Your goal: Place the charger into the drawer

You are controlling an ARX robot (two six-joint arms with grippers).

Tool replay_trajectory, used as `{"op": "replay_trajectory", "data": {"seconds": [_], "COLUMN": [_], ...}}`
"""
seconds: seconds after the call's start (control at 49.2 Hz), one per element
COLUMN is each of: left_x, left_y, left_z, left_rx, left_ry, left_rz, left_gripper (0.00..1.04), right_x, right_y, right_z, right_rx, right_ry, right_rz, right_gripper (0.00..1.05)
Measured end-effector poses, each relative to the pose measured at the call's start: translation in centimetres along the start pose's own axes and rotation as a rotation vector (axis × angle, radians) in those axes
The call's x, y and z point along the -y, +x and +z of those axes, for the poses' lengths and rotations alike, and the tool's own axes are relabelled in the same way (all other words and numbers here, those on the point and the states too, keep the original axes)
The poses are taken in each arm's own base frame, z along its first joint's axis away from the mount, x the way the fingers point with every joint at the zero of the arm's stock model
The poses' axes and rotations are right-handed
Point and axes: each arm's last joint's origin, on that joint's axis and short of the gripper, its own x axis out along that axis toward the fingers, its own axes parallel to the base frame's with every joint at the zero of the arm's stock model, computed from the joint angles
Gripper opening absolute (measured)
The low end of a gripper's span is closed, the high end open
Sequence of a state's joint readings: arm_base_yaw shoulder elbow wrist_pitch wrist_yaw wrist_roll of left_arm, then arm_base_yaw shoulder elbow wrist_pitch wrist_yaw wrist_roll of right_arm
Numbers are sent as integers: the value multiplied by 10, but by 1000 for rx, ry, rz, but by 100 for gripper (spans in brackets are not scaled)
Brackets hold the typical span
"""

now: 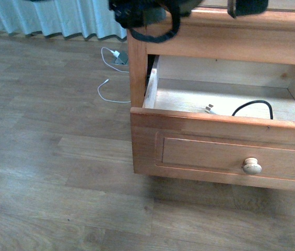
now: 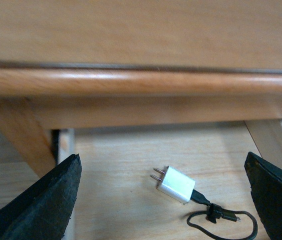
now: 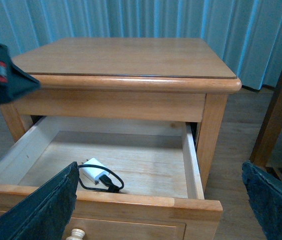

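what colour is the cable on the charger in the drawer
Black: the cable loops off the white charger; clearest in the left wrist view.

Jaws wide apart, empty: left claw [image 2: 161, 160], right claw [image 3: 159, 170]. Both held high, at front view's top edge.

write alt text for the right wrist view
A white charger with its looped black cable lies inside the open wooden drawer of a nightstand, blue curtains behind. The arm's dark jaws stand wide open in the foreground, holding nothing.
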State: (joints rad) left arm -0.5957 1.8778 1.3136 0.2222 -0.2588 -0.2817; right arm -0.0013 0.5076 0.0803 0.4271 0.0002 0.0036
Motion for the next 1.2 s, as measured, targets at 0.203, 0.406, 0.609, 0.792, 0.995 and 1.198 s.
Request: {"op": "replay_trajectory", "data": {"seconds": [0.203,0.406,0.609,0.792,0.995,1.198], "left_x": [-51,-102,-130,-148,-152,-159], "left_y": [-76,-191,-257,-299,-302,-301], "left_z": [29,22,-17,-65,-78,-90], "left_rx": [130,255,278,271,257,368], "left_ry": [3,-14,-23,-64,-58,85], "left_rz": [76,205,314,393,443,284], "left_gripper": [99,99,99,99,99,71], "right_x": [0,0,0,0,0,0], "right_y": [0,0,0,0,0,0], "right_z": [0,0,0,0,0,0], "right_rx": [0,0,0,0,0,0], "right_ry": [0,0,0,0,0,0], "right_rz": [0,0,0,0,0,0], "right_gripper": [97,97,97,97,97,97]}}
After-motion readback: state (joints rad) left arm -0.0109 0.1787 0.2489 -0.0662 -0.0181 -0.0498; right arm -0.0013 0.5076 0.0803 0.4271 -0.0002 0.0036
